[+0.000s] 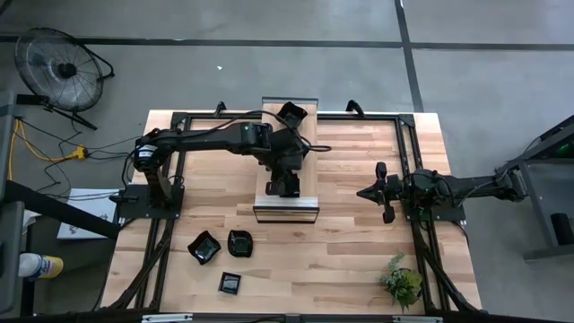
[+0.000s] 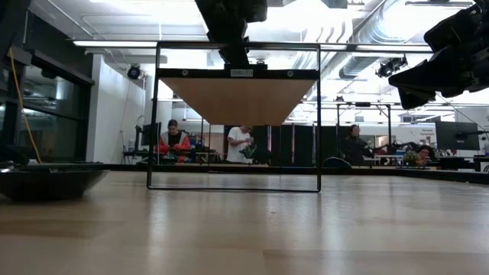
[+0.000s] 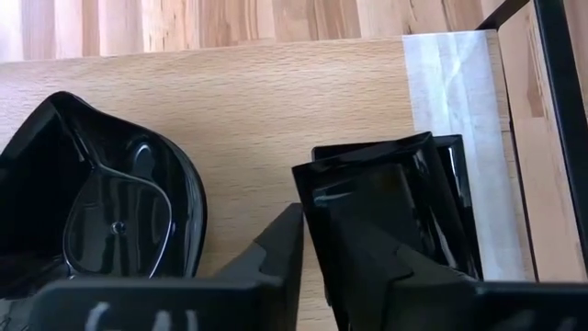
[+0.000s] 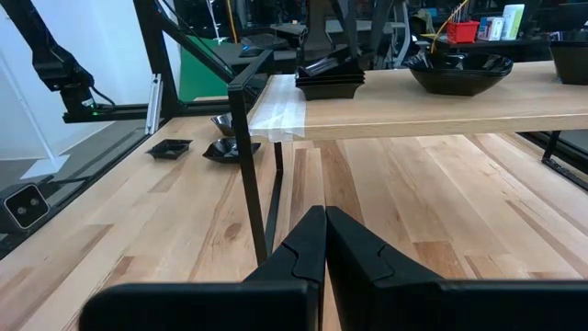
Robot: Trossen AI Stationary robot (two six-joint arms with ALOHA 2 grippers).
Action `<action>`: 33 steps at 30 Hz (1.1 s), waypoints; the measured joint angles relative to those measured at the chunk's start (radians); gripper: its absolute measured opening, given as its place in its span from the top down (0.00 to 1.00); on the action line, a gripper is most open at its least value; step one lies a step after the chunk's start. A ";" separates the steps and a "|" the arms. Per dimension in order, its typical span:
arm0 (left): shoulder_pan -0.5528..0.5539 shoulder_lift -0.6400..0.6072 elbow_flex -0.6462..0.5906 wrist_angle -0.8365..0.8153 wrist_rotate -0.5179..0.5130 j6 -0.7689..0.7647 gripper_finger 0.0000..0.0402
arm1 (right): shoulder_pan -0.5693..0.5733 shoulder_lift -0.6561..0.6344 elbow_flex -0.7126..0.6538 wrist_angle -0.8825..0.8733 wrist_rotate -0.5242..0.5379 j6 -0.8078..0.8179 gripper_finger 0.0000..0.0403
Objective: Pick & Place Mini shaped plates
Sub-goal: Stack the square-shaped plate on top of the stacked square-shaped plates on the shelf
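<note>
Two stacked square plates (image 3: pixel 395 198) sit on the raised shelf (image 1: pixel 287 193), the left gripper's (image 3: pixel 344 253) fingers nearly closed around their edge. A rounded plate (image 3: pixel 110 207) lies beside them. Three more plates (image 1: pixel 224 256) rest on the counter (image 1: pixel 341 251). Right gripper (image 4: pixel 324 241) hovers, fingers pressed together, empty.

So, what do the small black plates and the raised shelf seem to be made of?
The square plates look like glossy black plastic or glazed ceramic: sharp highlights on thin rims; which one is unclear. The raised shelf looks like light wood with a matte finish, showing fine grain, on a thin black frame, probably metal.
</note>
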State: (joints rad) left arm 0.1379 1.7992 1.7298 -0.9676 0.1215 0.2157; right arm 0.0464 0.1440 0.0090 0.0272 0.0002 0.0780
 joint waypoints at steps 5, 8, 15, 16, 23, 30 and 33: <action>0.000 0.000 0.000 0.000 0.000 0.000 0.91 | 0.000 0.000 0.000 0.000 0.000 0.000 0.99; 0.000 0.000 0.000 0.000 0.000 0.000 0.94 | 0.000 0.000 0.000 0.000 0.000 0.000 0.99; 0.000 -0.011 0.001 0.000 0.002 0.000 0.98 | 0.000 0.000 0.000 0.000 0.000 0.000 0.99; 0.000 -0.013 0.004 0.000 0.002 0.000 0.98 | 0.000 0.000 0.000 0.000 0.000 0.000 0.99; 0.001 -0.016 0.044 -0.028 0.078 0.033 0.98 | 0.000 0.000 0.000 0.000 0.000 0.000 0.99; 0.001 -0.016 0.044 -0.040 0.149 0.084 0.98 | 0.000 0.000 0.000 0.000 0.000 0.000 0.99; 0.001 -0.016 0.044 -0.040 0.148 0.091 0.98 | 0.000 0.000 0.000 0.000 0.000 0.000 0.99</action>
State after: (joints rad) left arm 0.1387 1.7832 1.7741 -1.0075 0.2694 0.3064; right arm 0.0465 0.1438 0.0090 0.0272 0.0000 0.0780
